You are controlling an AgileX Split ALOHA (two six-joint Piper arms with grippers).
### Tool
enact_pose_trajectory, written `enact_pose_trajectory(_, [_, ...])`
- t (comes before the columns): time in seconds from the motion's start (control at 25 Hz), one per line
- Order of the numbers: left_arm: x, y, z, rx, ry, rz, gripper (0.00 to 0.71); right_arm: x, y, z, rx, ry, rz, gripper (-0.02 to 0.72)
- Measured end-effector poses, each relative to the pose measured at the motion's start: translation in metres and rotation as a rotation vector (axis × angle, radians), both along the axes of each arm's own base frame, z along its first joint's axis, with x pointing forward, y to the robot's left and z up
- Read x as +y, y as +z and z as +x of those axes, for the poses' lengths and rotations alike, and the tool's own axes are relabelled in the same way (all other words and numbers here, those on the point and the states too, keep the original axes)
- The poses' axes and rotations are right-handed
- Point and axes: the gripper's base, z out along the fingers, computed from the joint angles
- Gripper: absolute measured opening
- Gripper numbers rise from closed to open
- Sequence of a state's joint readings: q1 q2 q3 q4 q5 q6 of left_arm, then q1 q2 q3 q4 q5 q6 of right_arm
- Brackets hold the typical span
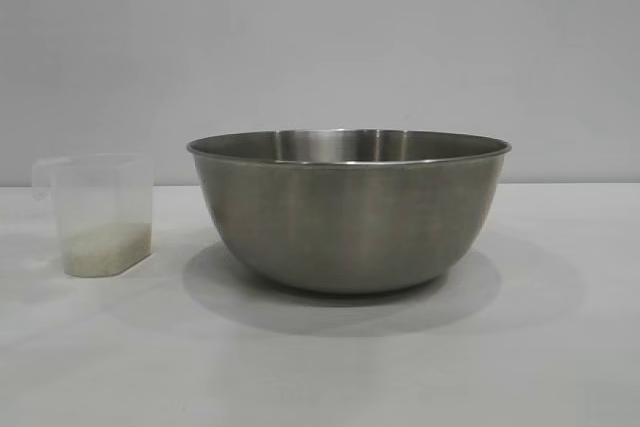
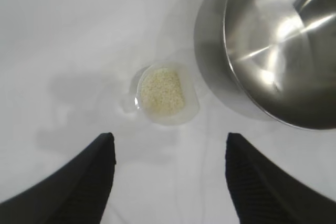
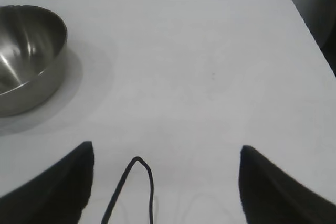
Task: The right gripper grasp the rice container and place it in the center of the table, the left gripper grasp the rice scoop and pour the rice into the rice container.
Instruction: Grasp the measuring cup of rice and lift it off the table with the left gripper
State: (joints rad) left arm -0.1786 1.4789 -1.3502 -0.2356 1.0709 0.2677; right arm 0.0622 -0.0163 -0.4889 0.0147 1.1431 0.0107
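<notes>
Two task items stand on the white surface [image 1: 560, 347]: the rice container [image 1: 348, 212] and the rice scoop [image 1: 97, 214]. The rice container, a large brushed-steel bowl with a rolled rim, sits upright near the middle of the exterior view. The rice scoop, a small translucent cup with a side handle at the rim, stands upright to the left of the bowl, near it but not touching. A shallow layer of rice [image 1: 106, 249] lies in the bottom of the scoop; the bowl's interior, where visible in the wrist views, shows bare metal.

The left gripper [image 2: 170, 174] hangs above the surface and points steeply down at the scoop. Its fingers [image 2: 84, 182] are spread apart and hold nothing; the scoop [image 2: 164, 95] shows beyond the fingertips, clear of both, with the rice [image 2: 163, 92] visible from above. The bowl [image 2: 283, 51] lies beside the scoop in this view.

The right gripper [image 3: 167, 182] is clear of both items, over bare surface, with the bowl [image 3: 26, 56] off to one side. Its fingers [image 3: 58, 187] are spread wide and hold nothing. A thin black cable [image 3: 137, 182] loops between them.
</notes>
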Motion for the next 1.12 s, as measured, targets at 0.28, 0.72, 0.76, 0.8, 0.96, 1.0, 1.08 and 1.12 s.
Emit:
enact_pose_trajectory(0.28, [0.006,0.028,-0.028,-0.042,0.007,-0.006,0.402,0.000,0.000,0.000,0.000,0.000,0.000,0.510])
enact_pose_trajectory(0.72, [0.012,0.043,-0.057,0.004,0.039,0.003,0.402,0.000,0.000,0.000,0.000,0.000,0.000,0.510])
enact_pose_trajectory(0.76, [0.013,0.044,-0.060,-0.002,0.040,0.004,0.402,0.000,0.000,0.000,0.000,0.000,0.000,0.510])
enact_pose_trajectory(0.8, [0.014,0.045,-0.063,-0.005,0.040,0.007,0.402,0.000,0.000,0.000,0.000,0.000,0.000,0.510])
enact_pose_trajectory(0.96, [0.017,0.021,-0.081,0.008,0.052,0.009,0.402,0.000,0.000,0.000,0.000,0.000,0.000,0.510])
enact_pose_trajectory(1.0, [0.018,0.010,-0.085,0.009,0.059,0.007,0.402,0.000,0.000,0.000,0.000,0.000,0.000,0.510])
enact_pose_trajectory(1.08, [0.020,-0.004,-0.095,-0.047,0.081,-0.019,0.402,0.000,0.000,0.000,0.000,0.000,0.000,0.510])
enact_pose_trajectory(1.12, [0.020,-0.012,-0.100,-0.080,0.096,-0.042,0.402,0.000,0.000,0.000,0.000,0.000,0.000,0.510])
